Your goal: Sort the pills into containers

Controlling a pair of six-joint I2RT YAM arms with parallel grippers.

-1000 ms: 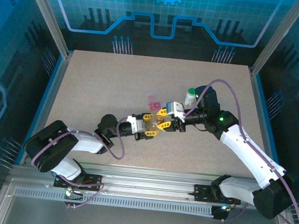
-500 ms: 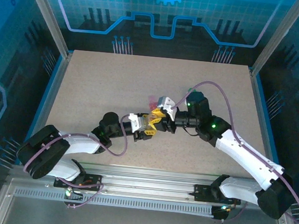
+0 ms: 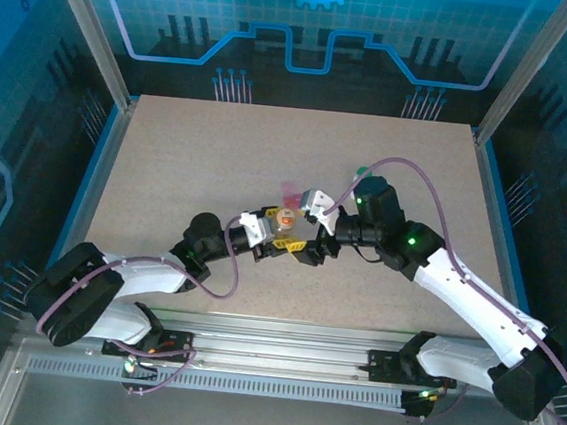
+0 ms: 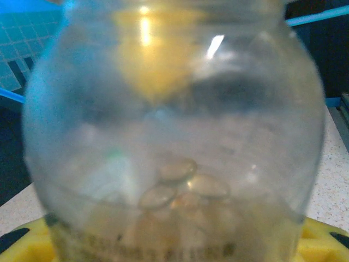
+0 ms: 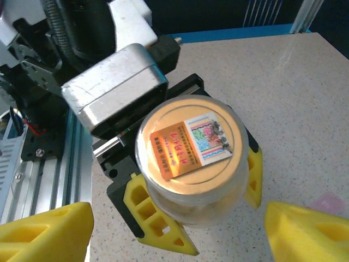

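Brownish vial, cap on, near the middle of the table, clamped in the left gripper; right gripper poised beside it, jaws spread wide, gripping nothing; an off-centre bite on the cap could wrench it loose, scattering its pills.

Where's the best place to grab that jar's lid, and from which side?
Take the lid by its round rim, coming from straight above. The jar stands upright with the lid facing up, and the left gripper clamps the body lower down, so the rim looks free all round.
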